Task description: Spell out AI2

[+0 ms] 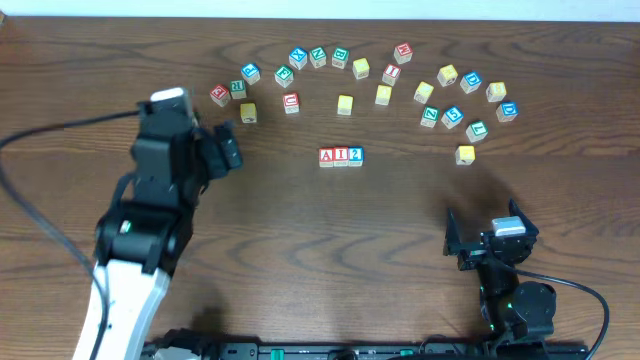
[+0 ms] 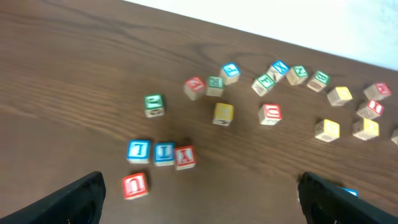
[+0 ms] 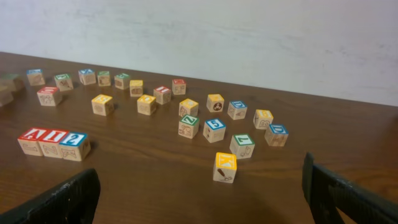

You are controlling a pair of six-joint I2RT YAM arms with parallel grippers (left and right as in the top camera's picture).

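Observation:
Three blocks stand touching in a row at the table's middle: red A, red I and blue 2. The right wrist view shows the same row at the left as A, I, 2. My left gripper is open and empty, left of the row; its wrist view is blurred. My right gripper is open and empty near the front right, and also shows in its wrist view.
Several loose blocks form an arc along the back, from a red one to a yellow one. That yellow block stands nearest my right gripper. The left wrist view shows a short blue-blue-red row and a red block near its left finger.

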